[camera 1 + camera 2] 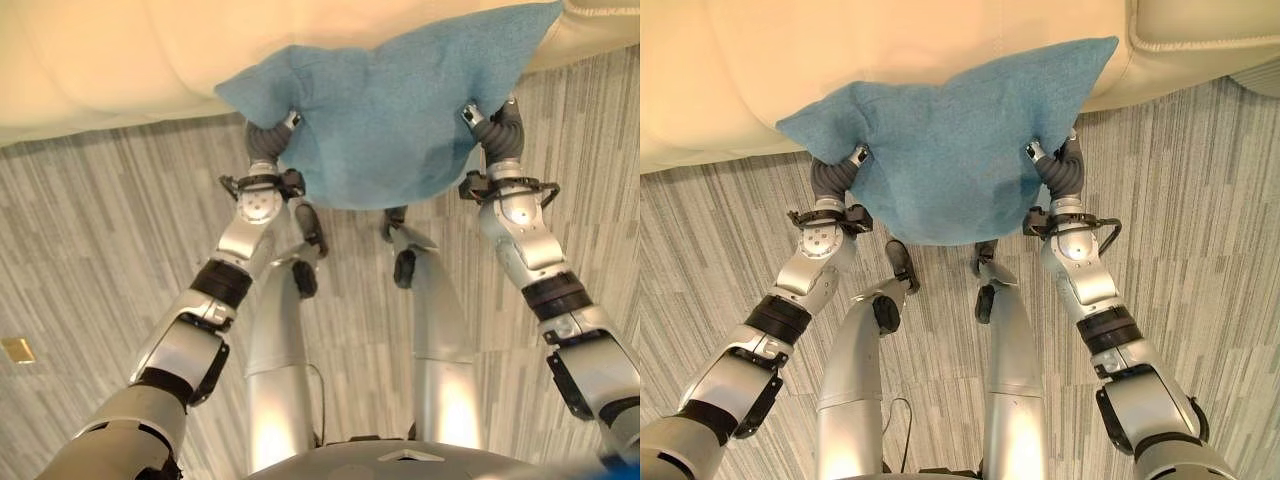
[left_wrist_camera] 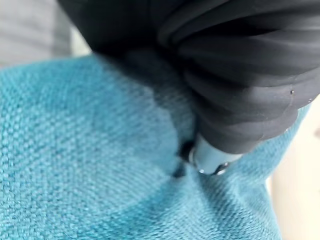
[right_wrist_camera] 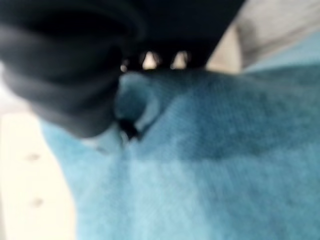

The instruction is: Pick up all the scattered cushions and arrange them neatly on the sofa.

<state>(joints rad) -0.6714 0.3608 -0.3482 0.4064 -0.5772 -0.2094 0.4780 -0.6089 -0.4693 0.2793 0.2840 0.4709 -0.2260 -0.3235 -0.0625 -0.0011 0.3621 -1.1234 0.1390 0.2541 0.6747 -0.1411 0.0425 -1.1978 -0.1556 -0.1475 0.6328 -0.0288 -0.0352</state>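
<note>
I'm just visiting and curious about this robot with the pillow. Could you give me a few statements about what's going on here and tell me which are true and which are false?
1. The cushion is blue. True.
2. The cushion lies flat on the floor. False: it is held up off the floor, its upper part in front of the cream sofa.
3. One hand alone carries the cushion. False: the left hand is at one side of it and the right hand at the other.
4. The floor has a grey striped pattern. True.
5. The sofa is dark brown. False: it is cream.
</note>
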